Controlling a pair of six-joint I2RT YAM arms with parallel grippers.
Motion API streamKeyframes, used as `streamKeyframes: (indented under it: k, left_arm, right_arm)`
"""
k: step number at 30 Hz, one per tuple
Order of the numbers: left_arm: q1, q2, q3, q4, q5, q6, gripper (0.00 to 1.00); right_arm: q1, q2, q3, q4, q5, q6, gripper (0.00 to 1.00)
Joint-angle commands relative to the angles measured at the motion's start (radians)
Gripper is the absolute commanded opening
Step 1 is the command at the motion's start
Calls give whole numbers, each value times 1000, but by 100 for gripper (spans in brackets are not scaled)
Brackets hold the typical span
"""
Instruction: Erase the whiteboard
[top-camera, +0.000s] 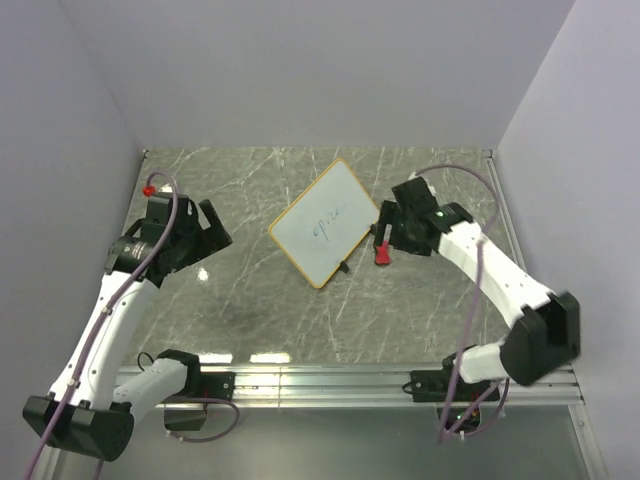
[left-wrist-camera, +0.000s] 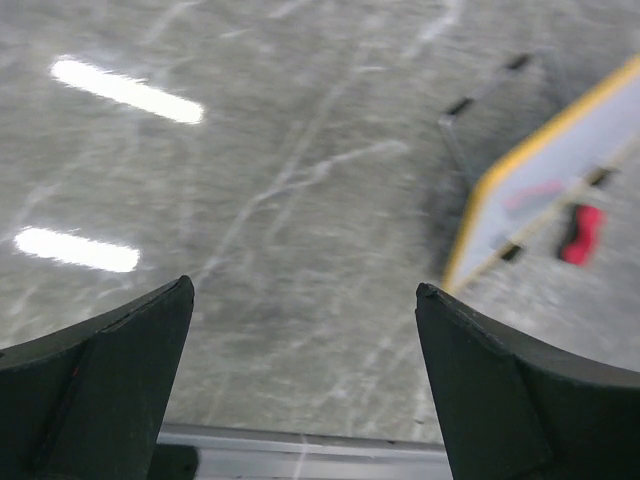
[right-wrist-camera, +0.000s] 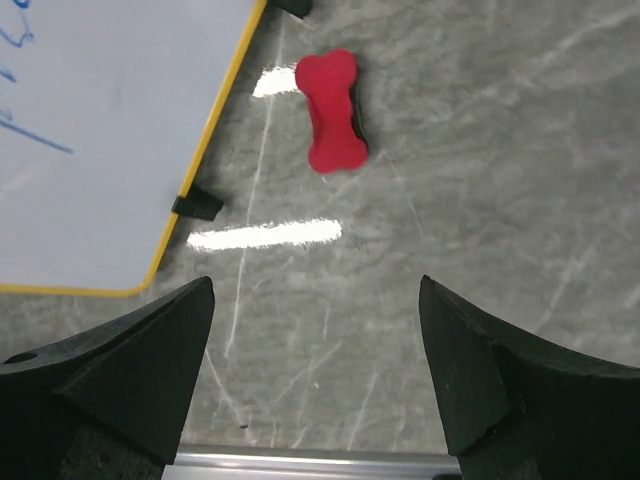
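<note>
Two grippers, both empty. At left, the left gripper (top-camera: 208, 228) hovers over the table (top-camera: 250, 310), jaws spread wide on nothing, well apart from the whiteboard (top-camera: 325, 222). The whiteboard stands tilted and skewed at mid-table, blue writing on its face. Just beside its right edge lies the red eraser (right-wrist-camera: 332, 110), clear of the frame. Above it hangs the right gripper (right-wrist-camera: 315, 285), jaws wide, nothing between them (the eraser sits ahead of the fingertips). Risks: closing from here would likely miss the eraser or nip the frame, and an unpinned whiteboard may slide under wiping.
</note>
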Motion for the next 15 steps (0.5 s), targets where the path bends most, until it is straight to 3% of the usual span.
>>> streamKeyframes:
  k: [1, 5, 9, 15]
  left_arm:
    - [-6, -59, -22, 114, 173, 2, 99]
    - [-9, -56, 1, 137, 261, -20, 99]
    - [-7, -64, 67, 94, 226, -37, 97]
    - [-9, -42, 128, 48, 204, -29, 95]
  right_arm:
    - [-5, 118, 91, 102, -40, -53, 89]
    - [-14, 280, 131, 177, -71, -73, 88]
    - [-24, 412, 181, 196, -62, -91, 87]
    - [-66, 475, 165, 194, -51, -65, 84]
